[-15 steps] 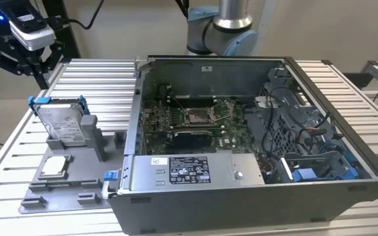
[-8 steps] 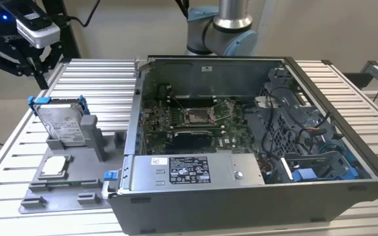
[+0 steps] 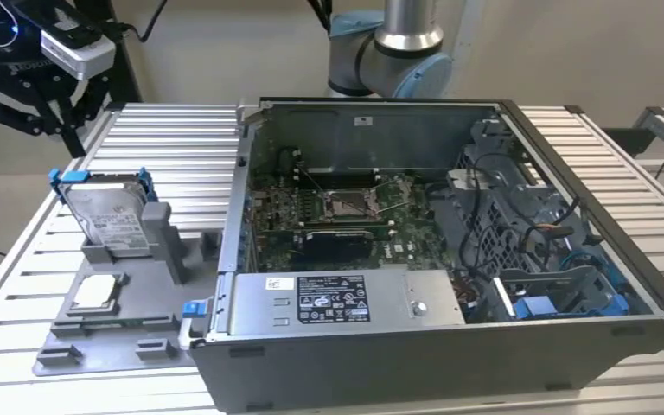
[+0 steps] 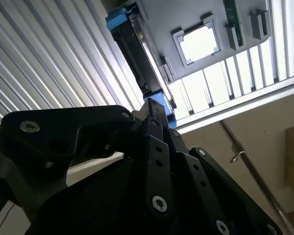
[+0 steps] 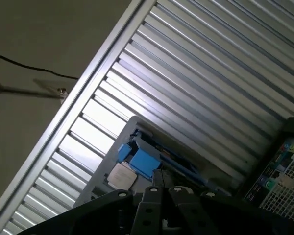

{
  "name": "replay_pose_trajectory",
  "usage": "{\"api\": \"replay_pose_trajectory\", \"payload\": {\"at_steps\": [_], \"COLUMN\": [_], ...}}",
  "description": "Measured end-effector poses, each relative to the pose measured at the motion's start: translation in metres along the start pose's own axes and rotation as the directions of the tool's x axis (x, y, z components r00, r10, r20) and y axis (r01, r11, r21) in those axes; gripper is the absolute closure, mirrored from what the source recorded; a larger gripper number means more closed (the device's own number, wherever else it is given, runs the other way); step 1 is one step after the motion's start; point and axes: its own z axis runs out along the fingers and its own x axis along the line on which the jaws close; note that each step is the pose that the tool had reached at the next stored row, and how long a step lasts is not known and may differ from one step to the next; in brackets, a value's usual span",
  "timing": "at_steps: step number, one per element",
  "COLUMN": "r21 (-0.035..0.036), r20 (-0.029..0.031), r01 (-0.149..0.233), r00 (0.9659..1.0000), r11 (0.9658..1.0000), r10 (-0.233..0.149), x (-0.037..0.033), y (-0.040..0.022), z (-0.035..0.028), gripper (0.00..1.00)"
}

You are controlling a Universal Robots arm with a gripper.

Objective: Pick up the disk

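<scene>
- Silver-grey rectangular metal disk (image 3: 111, 210) with a blue plastic frame stands upright in a grey plastic holder (image 3: 159, 232) on the ribbed aluminium table (image 3: 170, 138).
- Black gripper (image 3: 32, 117) hangs well apart from the disk, higher and toward the exterior view's left.
- Whether the gripper is spread or pressed together: cannot tell.

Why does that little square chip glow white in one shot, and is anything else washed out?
In the second wrist view light glares off the chip and the table slats, while the pincer looks dark against them. In the first wrist view a bright patch whitens the slats. The exterior view is evenly lit, with the case shadowed inside.
</scene>
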Motion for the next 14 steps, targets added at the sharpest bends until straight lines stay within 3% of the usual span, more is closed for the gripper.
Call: {"api": "replay_pose_trajectory", "payload": {"at_steps": [3, 7, 10, 14], "r21": [-0.0001, -0.0004, -0.0008, -0.0015], "r20": [-0.0021, -0.0047, -0.0067, -0.0093], "r01": [0.055, 0.127, 0.181, 0.252], "r00": [0.9985, 0.9919, 0.9835, 0.9678], "r11": [0.9985, 0.9919, 0.9835, 0.9678], "r10": [-0.055, -0.127, -0.181, -0.252], "x": [0.0000, 0.0000, 0.0000, 0.0000], "y": [0.0000, 0.0000, 0.0000, 0.0000], "z": [0.0000, 0.0000, 0.0000, 0.0000], "gripper": [1.00, 1.00, 1.00, 1.00]}}
